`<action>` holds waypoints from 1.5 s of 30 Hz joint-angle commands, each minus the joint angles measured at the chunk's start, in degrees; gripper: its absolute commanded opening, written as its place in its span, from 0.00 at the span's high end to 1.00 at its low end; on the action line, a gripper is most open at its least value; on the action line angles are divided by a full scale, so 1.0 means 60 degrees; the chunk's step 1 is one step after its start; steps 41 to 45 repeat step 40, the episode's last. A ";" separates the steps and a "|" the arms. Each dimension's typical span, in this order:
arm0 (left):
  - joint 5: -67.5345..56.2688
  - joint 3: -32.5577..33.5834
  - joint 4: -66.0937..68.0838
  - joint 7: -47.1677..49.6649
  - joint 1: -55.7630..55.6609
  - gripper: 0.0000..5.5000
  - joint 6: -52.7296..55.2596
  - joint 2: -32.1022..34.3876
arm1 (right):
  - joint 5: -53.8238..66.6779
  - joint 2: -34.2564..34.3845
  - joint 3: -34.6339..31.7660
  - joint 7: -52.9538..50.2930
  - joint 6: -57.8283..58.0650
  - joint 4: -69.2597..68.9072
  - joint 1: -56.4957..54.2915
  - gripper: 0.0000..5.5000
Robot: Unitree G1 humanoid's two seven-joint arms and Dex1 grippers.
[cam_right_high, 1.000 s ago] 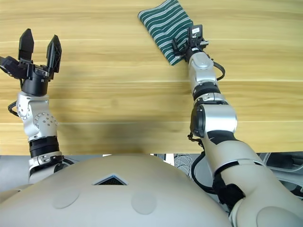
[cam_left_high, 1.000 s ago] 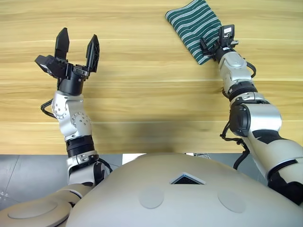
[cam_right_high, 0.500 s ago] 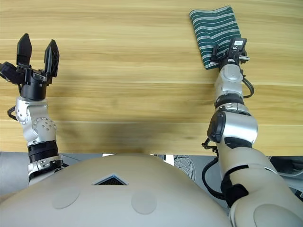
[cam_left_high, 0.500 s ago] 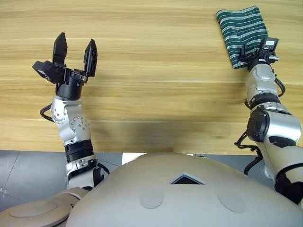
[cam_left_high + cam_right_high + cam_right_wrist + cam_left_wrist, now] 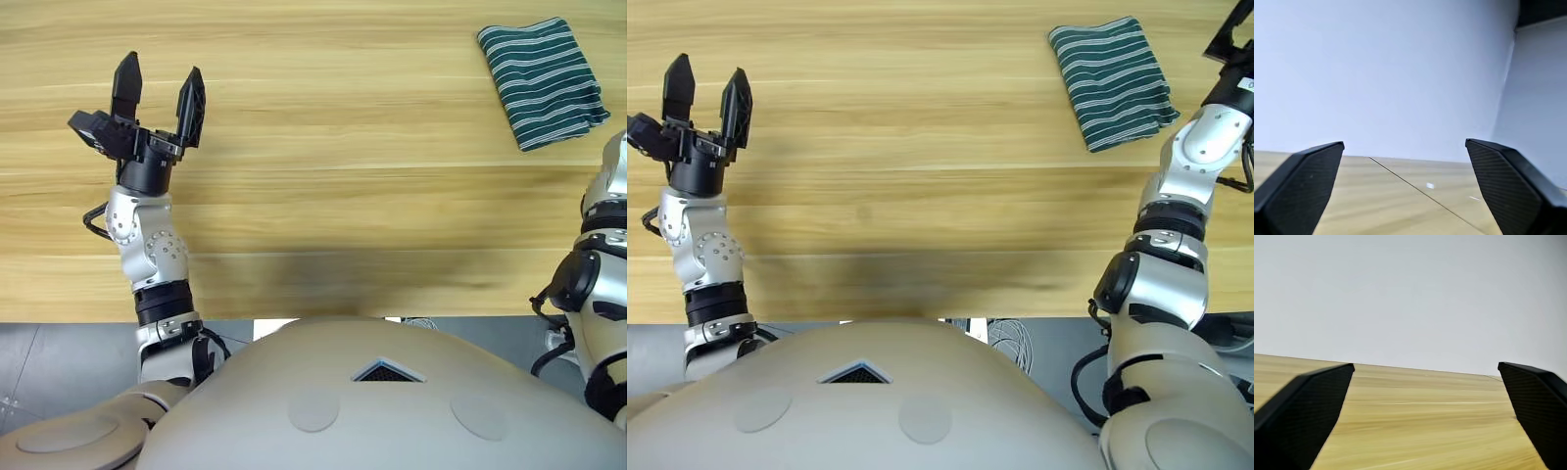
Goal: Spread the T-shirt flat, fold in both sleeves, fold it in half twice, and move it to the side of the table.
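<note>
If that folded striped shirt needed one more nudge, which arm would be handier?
Probably the right. The folded T-shirt lies on the table at its right side, close beside the right end effector, which is open. The left end effector hangs open far across it.

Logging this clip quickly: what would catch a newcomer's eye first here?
First, the folded green-striped T-shirt, which lies near the far right side of the table. Next, the left tool, pointing up over the table's left side with its fingers wide open and holding nothing.
</note>
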 commanded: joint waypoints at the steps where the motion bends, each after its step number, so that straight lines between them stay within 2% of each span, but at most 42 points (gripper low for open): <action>1: 0.0405 -0.0119 0.0265 0.0244 -0.0441 0.02 -0.0363 -0.0062 | 0.0530 0.0590 0.0232 0.1324 -0.0282 -0.0123 -0.0016 0.16; 5: 0.1348 0.0087 0.0990 0.0856 -0.0971 0.02 -0.1629 -0.0019 | 0.0944 0.1398 0.0884 0.3337 -0.1850 -0.0200 0.0276 0.16; 9: 0.2057 0.0136 0.1816 0.1296 -0.1345 0.02 -0.2702 0.0059 | 0.1375 0.2077 0.0935 0.4478 -0.2913 0.0682 0.0208 0.16; 14: 0.2689 0.0260 0.2451 0.1978 -0.1467 0.02 -0.3382 0.0284 | 0.0992 0.2361 0.0935 0.4474 -0.3588 0.1706 -0.0142 0.16; 17: 0.3264 0.0150 0.2695 0.2383 -0.1510 0.02 -0.3824 0.0413 | 0.0684 0.2293 0.0770 0.3610 -0.3595 0.2129 -0.0355 0.16; 27: 0.4208 -0.0149 0.2351 0.3662 -0.1358 0.02 -0.4422 0.0400 | 0.0074 0.2099 0.0591 0.2263 -0.3793 0.2348 -0.0368 0.16; 32: 0.2410 -0.0153 0.1913 0.2522 -0.0802 0.02 -0.4427 0.0608 | 0.1029 0.2342 0.0438 0.3668 -0.4008 0.2168 -0.0270 0.16; 40: 0.2292 -0.0390 0.1899 0.2278 -0.0810 0.02 -0.4441 0.0646 | 0.3058 0.2959 0.0256 0.6834 -0.3725 0.1502 -0.0005 0.16; 45: 0.2292 -0.0390 0.1899 0.2278 -0.0810 0.02 -0.4441 0.0646 | 0.3058 0.2959 0.0256 0.6834 -0.3725 0.1502 -0.0005 0.16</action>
